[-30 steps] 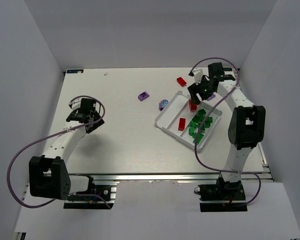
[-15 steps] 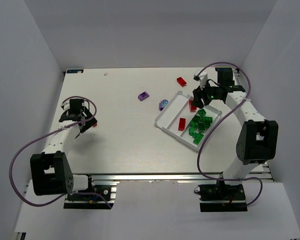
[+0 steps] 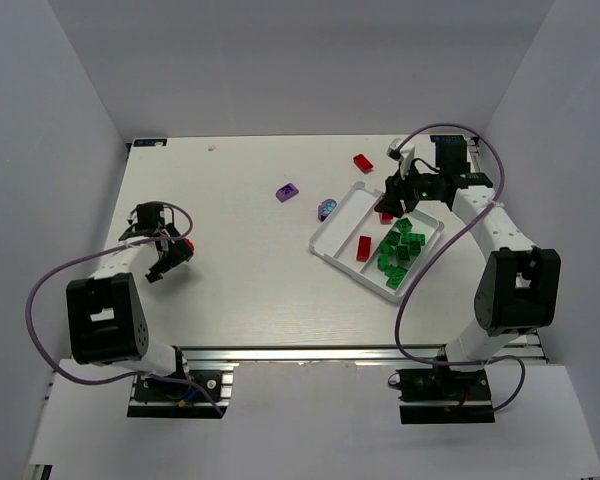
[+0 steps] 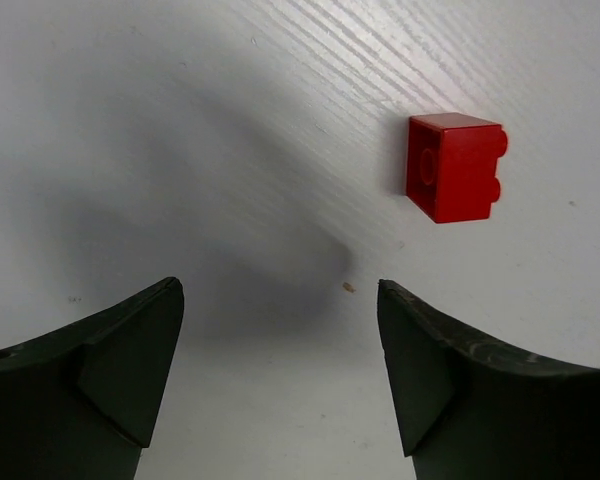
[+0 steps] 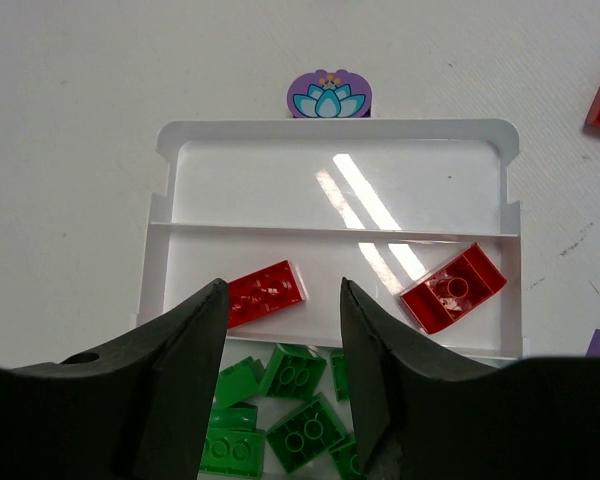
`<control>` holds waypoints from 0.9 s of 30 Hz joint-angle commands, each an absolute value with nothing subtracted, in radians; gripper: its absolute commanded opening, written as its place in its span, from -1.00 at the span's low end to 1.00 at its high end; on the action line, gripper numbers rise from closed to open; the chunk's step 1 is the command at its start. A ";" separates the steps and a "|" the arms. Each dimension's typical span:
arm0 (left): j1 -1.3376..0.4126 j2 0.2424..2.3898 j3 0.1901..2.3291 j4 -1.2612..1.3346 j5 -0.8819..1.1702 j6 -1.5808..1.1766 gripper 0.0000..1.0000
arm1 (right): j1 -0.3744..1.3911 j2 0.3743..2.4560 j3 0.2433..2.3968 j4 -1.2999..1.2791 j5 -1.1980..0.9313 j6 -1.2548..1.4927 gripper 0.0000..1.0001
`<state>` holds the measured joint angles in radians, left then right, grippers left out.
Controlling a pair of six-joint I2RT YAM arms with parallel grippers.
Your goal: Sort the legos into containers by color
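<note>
- Since the earlier top view, the left arm has barely moved, keeping the left gripper [image 3: 170,255] at the table's [image 3: 250,280] 9 o'clock side. The right gripper [image 3: 392,200] has slid slightly further over the tray's 12 o'clock part.
- We see the legos split between tray and table. The white tray [image 3: 342,222] sits at the table's 3 o'clock side.
- Green bricks [image 3: 398,255] are piled in the tray's 4 o'clock compartment, and two red bricks [image 5: 265,293] lie in the middle compartment.
- We find the lotus-printed purple piece [image 3: 326,208] just beside the tray's 10 o'clock wall. A purple brick [image 3: 287,192] lies further out at 10 o'clock, and a stray red brick [image 3: 363,162] lies on the table at the tray's 12 o'clock.
- A lone red brick [image 4: 452,166] rests on the table at 1 o'clock of the left fingertips in the wrist view, apart from them.
- We see the left jaws spread wide above the tabletop, gripping nothing.
- We see the right jaws spread too, hovering above the tray with one red brick showing between them and the other to their right in the wrist view.
</note>
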<state>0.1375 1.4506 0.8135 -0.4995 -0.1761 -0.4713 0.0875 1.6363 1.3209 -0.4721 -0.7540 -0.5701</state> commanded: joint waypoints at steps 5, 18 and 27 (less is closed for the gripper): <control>0.149 1.534 0.913 -0.457 -0.084 -0.414 0.62 | 0.091 1.598 1.310 -0.453 -0.798 -0.538 0.08; 0.149 1.640 0.992 -0.403 0.054 -0.368 0.50 | 0.091 1.620 1.310 -0.451 -0.787 -0.531 0.10; 0.149 1.752 1.106 -0.425 0.049 -0.360 0.29 | 0.091 1.623 1.315 -0.454 -0.779 -0.523 0.12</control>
<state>0.1421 1.7546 1.0569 -0.4263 0.0391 -0.3729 0.0872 1.6260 1.3113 -0.4686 -0.7685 -0.5304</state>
